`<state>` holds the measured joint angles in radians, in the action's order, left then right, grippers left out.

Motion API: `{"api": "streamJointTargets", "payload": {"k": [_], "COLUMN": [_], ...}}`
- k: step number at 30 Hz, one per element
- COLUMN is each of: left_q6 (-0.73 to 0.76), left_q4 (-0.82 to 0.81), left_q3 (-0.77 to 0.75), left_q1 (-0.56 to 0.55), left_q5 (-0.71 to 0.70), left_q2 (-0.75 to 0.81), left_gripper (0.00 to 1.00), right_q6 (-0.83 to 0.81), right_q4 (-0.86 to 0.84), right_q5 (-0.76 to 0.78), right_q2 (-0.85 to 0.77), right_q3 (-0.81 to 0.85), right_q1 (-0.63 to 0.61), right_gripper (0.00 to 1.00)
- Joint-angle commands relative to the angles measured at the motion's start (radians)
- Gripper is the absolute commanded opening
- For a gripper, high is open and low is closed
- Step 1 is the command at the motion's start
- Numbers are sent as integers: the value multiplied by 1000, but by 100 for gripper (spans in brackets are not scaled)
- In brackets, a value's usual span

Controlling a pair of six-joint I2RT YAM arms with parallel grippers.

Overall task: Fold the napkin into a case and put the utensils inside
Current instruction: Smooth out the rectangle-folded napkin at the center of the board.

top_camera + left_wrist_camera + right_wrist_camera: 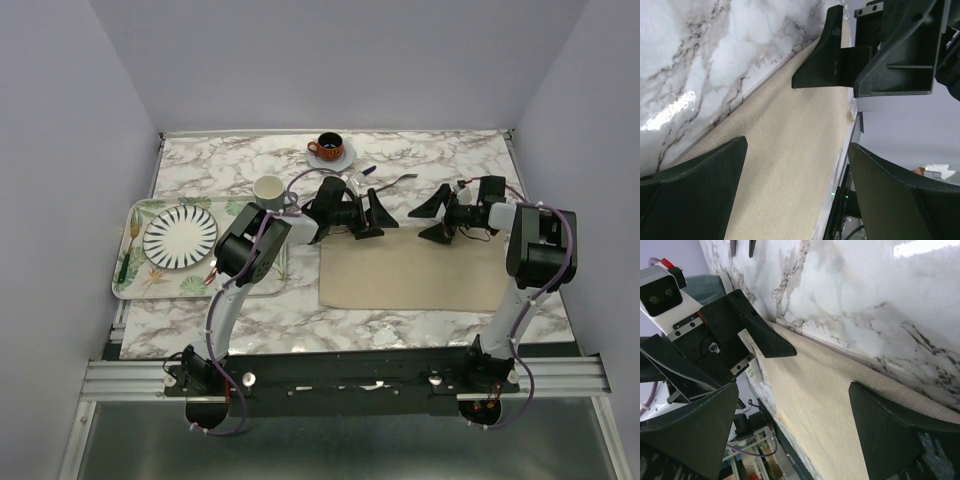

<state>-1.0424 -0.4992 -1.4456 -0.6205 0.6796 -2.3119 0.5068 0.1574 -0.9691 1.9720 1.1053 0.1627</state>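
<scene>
While poised above the far edge of the plain beige cloth napkin (410, 268), gaping wide, empty: left gripper (371, 217), right gripper (436, 218); lies flat, no fold begun; beyond it, slim dark purple knife (367, 171), silver metal fork (398, 181), untouched.

Leaf-print tray (150, 278) sits at the left end of the marble table (430, 160). A round plate (180, 236) with black-and-white stripes lies on the tray, left of its centre. A thin dark-green item (124, 262) runs along the tray's left rim, too small to identify. A cream mug (269, 191) stands on the tray's far right corner. An orange cup (328, 146) on a saucer (343, 160) is further right of the tray, near the back edge.
</scene>
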Motion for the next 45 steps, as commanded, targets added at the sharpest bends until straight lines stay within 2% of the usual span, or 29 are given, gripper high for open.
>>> {"api": "streamJointTargets", "payload": {"k": [1,5,7,12,19,24,32,38,45], "left_q6": [-10,-5,-2,24,38,36,38,50,68], "left_q4": [30,31,31,42,67,67,62,68,79], "left_q3": [93,152,165,162,160,177,202,206,202], "left_q1": [5,5,5,4,11,19,30,36,39], "left_q5": [-19,-11,-5,3,1,5,5,6,5], "left_q2": [14,52,57,57,63,66,75,77,88], "left_gripper": [99,99,99,99,99,99,99,99,99], "right_q6": [32,-37,-54,74,111,56,-155,-327,-422], "right_q4": [23,80,80,-113,-116,10,318,482,561], "right_q5": [99,83,12,-101,-106,-95,-7,72,148], "right_q2": [-28,-71,-74,-105,-45,-10,68,87,87], "right_q3": [-71,-102,-91,-124,-117,-82,44,129,169], "right_q1": [-5,-5,-6,-20,41,132,245,288,328], "right_gripper": [100,100,100,100,100,100,95,93,89]}}
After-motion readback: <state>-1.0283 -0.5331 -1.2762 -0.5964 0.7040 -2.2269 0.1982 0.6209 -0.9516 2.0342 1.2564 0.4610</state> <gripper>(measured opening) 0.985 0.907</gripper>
